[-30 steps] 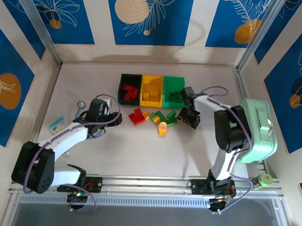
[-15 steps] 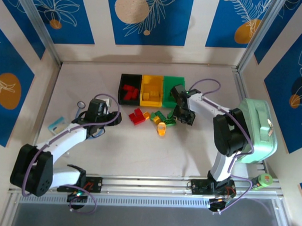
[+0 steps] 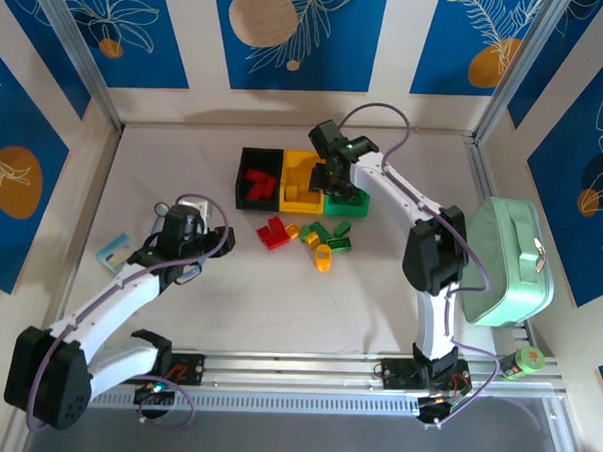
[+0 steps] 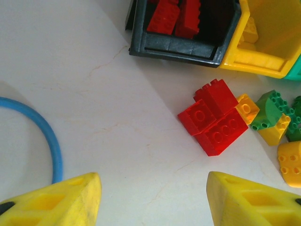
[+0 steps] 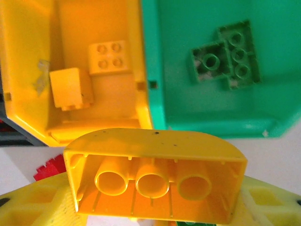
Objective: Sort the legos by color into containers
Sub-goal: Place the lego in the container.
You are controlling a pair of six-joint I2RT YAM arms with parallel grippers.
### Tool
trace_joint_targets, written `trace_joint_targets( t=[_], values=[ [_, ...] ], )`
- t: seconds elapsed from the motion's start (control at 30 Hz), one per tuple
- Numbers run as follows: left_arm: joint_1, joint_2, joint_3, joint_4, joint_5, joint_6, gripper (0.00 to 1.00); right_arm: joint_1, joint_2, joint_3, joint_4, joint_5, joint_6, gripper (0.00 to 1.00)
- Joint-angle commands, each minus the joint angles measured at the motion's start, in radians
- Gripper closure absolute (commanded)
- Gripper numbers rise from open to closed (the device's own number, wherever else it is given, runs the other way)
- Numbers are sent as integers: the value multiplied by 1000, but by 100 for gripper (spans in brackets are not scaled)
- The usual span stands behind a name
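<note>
The left gripper (image 4: 153, 202) hovers over the bare table (image 4: 94, 94), with a blue loop (image 4: 49, 136) just to its left. The loose red bricks (image 4: 214, 117) lie ahead of it and to its right, clear of both fingertips. The black bin (image 4: 178, 47) stands beyond them and holds stored red bricks (image 4: 174, 16). Compared with one second earlier, this gripper has drawn back slightly toward the left side of the table, away from the pile. Its jaws stand moderately apart with only table surface between them; it holds and touches nothing. To the right of the loose red bricks, the mixed pile (image 3: 326, 235) of green and yellow bricks rests on the table in front of the bins. The right gripper (image 5: 153, 205) hangs over the near part of the bin row, above the wall shared by the yellow bin (image 5: 108, 23) and the green bin (image 5: 197, 108). Two yellow pieces (image 5: 109, 56) lie in the yellow bin, and green bricks (image 5: 228, 59) lie in the green bin. One second earlier this gripper was beside the right end of the mixed pile; it has since swung back to the bins. Its jaws are closed on a yellow brick (image 5: 155, 181), whose hollow underside faces the wrist camera. The mint-green case (image 3: 510, 260) stands at the far right.
</note>
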Motion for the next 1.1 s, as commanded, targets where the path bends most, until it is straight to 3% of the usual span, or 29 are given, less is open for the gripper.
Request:
trace_joint_targets(
  t=[0.0, 0.27, 0.3, 0.37, 0.47, 0.77, 1.07],
  values=[
    [-7, -44, -23, -56, -19, 7, 39, 9, 81, 126, -72, -23, -63, 46],
    [-8, -85, -43, -68, -11, -4, 39, 18, 273, 426, -148, -62, -123, 46],
    [-9, -84, -43, -66, -7, -6, 39, 18, 300, 473, -167, -69, -130, 43],
    [-9, -83, -39, -65, 2, -7, 39, 20, 343, 558, -214, -70, -138, 25],
    [-8, -79, -34, -67, 15, -7, 39, 32, 344, 588, -239, -39, -138, 18],
    [-16, -58, -32, -33, 53, -18, 39, 43, 104, 246, -88, -44, -111, 19],
    [-68, 59, 9, 17, 99, -20, 34, 23, -144, -132, 68, -91, -80, 19]
  ],
)
